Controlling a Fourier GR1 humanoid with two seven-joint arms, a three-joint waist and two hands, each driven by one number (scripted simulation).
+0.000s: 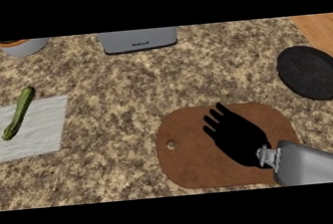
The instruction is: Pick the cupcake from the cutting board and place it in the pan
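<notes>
Head view, right hand: the right hand (235,137) lies over the middle of the cutting board (193,166), fingers pointing far-left, stretched out and slightly spread; nothing visibly held.
Head view, left hand: not in view.
Head view, cupcake: not visible; either hidden beneath the hand or absent from the board, cannot tell which.
Head view, cutting board: brown, rounded, near-centre of the tabletop (138,86), a small hole at its left side.
Head view, pan: dark round pan (310,71) at the far right, well apart from the board, nothing seen in it.
Head view, other items: green vegetable (18,113) on a white cloth (35,133) at left; grey appliance (137,40) at far centre; a pot (23,46) at far left.
Step in hand: judged as the approach or pre-grasp over the board; pick not yet done.
Next move calls for: curling the fingers round the cupcake if it sits below the palm, lifting clear, then carrying right and far to the pan.
</notes>
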